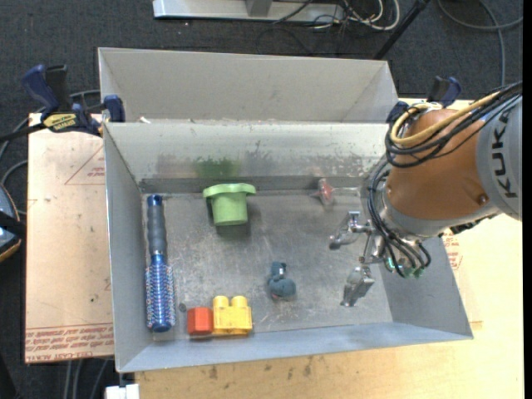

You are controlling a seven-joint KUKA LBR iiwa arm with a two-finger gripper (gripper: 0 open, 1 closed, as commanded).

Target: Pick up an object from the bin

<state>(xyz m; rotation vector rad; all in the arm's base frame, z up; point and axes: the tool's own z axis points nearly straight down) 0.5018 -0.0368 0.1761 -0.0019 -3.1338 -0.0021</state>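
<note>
My gripper (pixel 349 264) hangs over the right part of the bin floor, its two metal fingers spread apart with nothing between them. A small dark blue-grey object (pixel 281 283) lies on the floor to the left of the lower finger, apart from it. A small reddish thing (pixel 325 191) rests near the back wall, above the upper finger. A green cup-like plastic piece (pixel 228 204) stands at the back, left of centre.
A blue hairbrush (pixel 157 268) lies along the left wall. A yellow and red toy block (pixel 219 317) sits near the front edge. The arm with its orange cover and cables stands over the bin's right wall.
</note>
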